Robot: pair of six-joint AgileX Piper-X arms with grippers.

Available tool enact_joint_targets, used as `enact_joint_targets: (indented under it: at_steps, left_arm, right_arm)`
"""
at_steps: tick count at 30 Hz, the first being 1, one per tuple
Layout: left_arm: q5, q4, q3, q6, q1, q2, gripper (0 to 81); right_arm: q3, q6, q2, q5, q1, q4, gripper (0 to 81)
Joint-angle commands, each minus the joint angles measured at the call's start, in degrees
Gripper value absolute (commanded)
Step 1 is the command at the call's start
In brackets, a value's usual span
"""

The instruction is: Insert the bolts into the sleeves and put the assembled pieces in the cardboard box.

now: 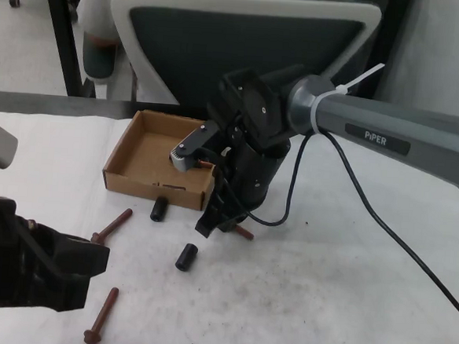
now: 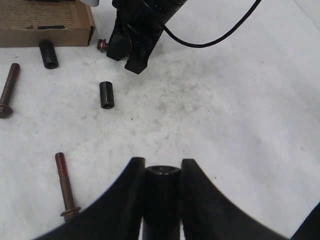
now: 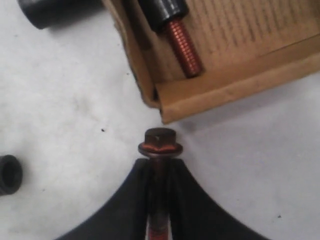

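The left gripper [image 2: 162,166] is clamped on a short black cylindrical sleeve [image 2: 162,200], held low over the white bench [image 2: 240,115]. The right gripper [image 3: 159,167] pinches the shank of a rusty-brown hex-head steel bolt [image 3: 160,142], whose head sits just beside a corner of the shallow brown cardboard box [image 3: 210,95]. One assembled piece [image 3: 172,25] lies inside the box. Two loose sleeves [image 2: 106,94] and two loose bolts [image 2: 66,187] lie on the bench near it. With both halves gripped, the step in hand looks like the mating. Next, the arms need to meet, with the bolt's axis lined up on the sleeve's bore before pushing through.
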Motion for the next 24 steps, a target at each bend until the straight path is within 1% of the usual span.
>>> enact_joint_targets:
  at_steps: [1,5,10,15,19,22,24]
  left_arm:
    - [0.86,-0.36,-0.05,0.85,0.12,-0.72,0.8]
    - [2.30,-0.57,-0.05,1.03,0.12,-1.59,0.8]
    - [3.03,-0.59,-0.05,4.91,0.12,-3.40,0.8]
    - [4.41,-5.07,2.33,5.33,0.12,-5.78,0.8]
    - [7.24,-13.96,6.57,5.03,0.12,-7.60,0.8]
    - [10.38,-19.37,9.47,3.39,0.12,-7.65,0.8]
    - [10.74,-22.66,11.05,2.27,-0.02,-7.30,0.8]
  right_arm:
    - [0.58,3.00,0.77,-2.88,-0.14,-0.79,0.2]
    - [0.58,4.80,-2.49,-5.25,-0.14,-1.36,0.2]
    - [0.58,6.08,-8.59,-7.40,-0.27,-1.22,0.2]
    - [1.02,9.98,-14.51,-12.46,-1.08,-1.43,0.2]
    - [5.23,10.71,-20.84,-12.67,-1.24,-3.34,0.2]
    - [10.90,13.03,-26.92,-13.09,-1.24,-6.38,0.2]
    - [15.58,14.52,-31.44,-13.09,-1.24,-9.19,0.2]
